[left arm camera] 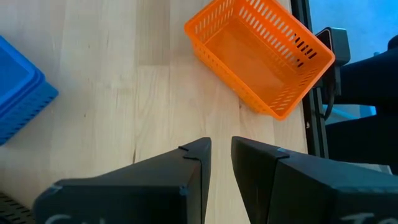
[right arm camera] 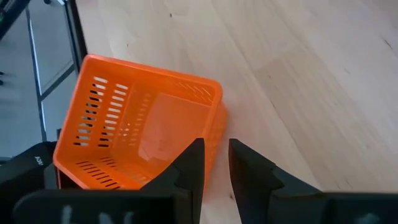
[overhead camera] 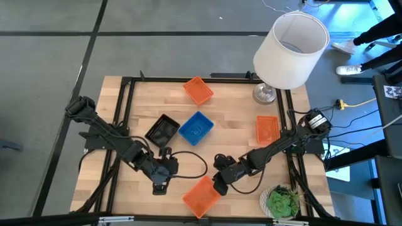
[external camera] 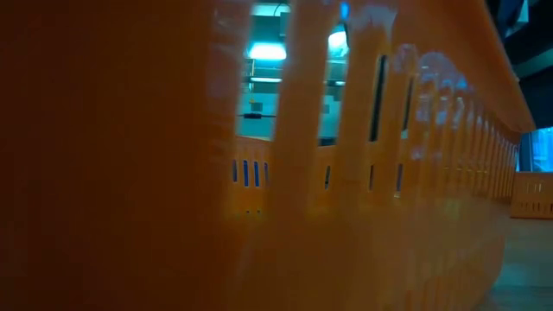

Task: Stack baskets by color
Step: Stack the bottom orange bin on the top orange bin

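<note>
An orange basket (external camera: 259, 173) pressed against the low camera fills that view, blurred, hiding the table behind it; beside that basket in the left wrist view, the blue baskets (left arm camera: 18, 93) are cut off at the frame's edge.

We see a light wooden table (overhead camera: 157, 100) with a black metal frame (overhead camera: 125, 94) around its edges. The table stands on a grey floor (overhead camera: 50, 44) that dark lines divide into large panels. A big white lampshade (overhead camera: 290, 50) on a shiny metal base (overhead camera: 264, 94) stands at the far right corner of the table, and a small green leafy plant (overhead camera: 281, 201) sits at the near right corner. On the right of the table, cables (overhead camera: 358, 100) run over the floor. In the low view, a cold bluish light (external camera: 268, 52) glows in the room behind.
</note>
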Controlling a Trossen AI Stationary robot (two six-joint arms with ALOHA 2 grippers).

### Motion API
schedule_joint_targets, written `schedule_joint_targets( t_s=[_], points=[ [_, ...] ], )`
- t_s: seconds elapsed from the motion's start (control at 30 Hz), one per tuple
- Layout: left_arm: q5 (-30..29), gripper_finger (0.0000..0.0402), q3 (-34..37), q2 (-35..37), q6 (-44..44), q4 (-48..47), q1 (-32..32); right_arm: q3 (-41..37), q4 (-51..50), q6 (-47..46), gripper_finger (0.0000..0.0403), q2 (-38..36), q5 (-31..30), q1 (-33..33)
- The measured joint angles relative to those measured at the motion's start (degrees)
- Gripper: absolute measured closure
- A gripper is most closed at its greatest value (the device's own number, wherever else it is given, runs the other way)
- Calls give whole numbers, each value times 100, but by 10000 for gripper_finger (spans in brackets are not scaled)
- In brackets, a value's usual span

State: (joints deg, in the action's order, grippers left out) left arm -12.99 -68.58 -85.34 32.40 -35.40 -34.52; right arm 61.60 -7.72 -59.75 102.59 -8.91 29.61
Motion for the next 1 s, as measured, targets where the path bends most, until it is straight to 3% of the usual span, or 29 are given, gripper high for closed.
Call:
schedule_joint_targets(
  t_s=[0.6,1.0],
  points=[
    [0,346,0,-2,-11,-15,0,0,33,-2,331,19,-4,39],
    [0,346,2,-4,-9,-146,0,0,500,13,331,545,254,37]
  ],
)
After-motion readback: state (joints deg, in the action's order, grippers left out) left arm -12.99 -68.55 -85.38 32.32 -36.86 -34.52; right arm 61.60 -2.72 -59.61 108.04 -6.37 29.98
